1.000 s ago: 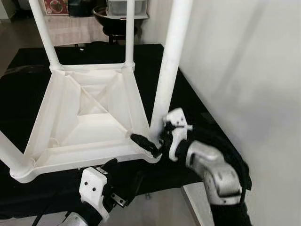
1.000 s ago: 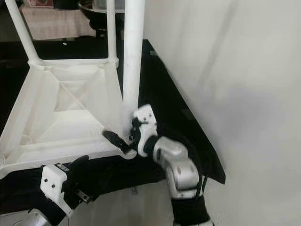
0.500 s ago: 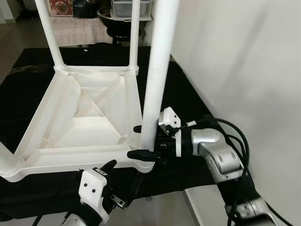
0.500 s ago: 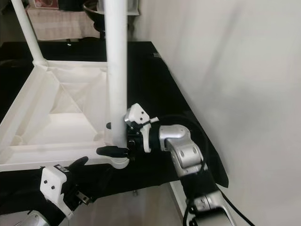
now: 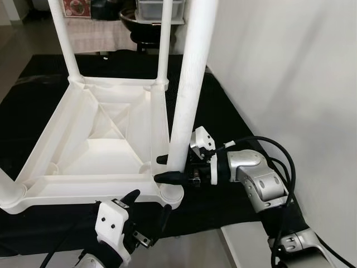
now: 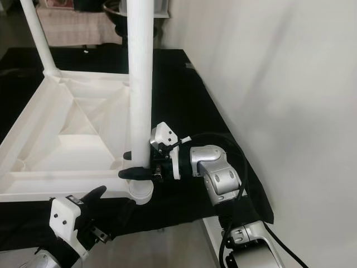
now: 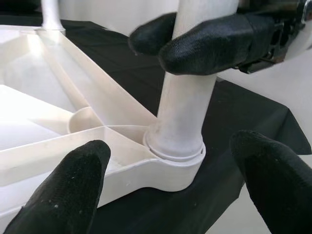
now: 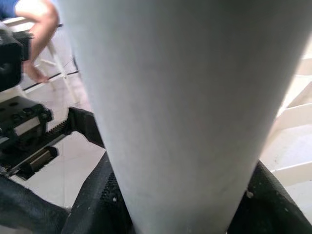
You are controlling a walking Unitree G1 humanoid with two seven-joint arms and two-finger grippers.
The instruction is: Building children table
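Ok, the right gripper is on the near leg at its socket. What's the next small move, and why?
Probably twist or press the near leg further into the corner socket. The right gripper clamps it just above the socket, where it leans slightly and a seam ring shows at the joint. The left gripper hovers open by that corner of the upside-down tabletop.

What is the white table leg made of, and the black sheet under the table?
The table leg looks like moulded plastic: smooth, matte white, the same as the ribbed underside of the table. The black sheet seems to be thin cloth, since it lies soft and dull. The right gripper is clamped on the leg.
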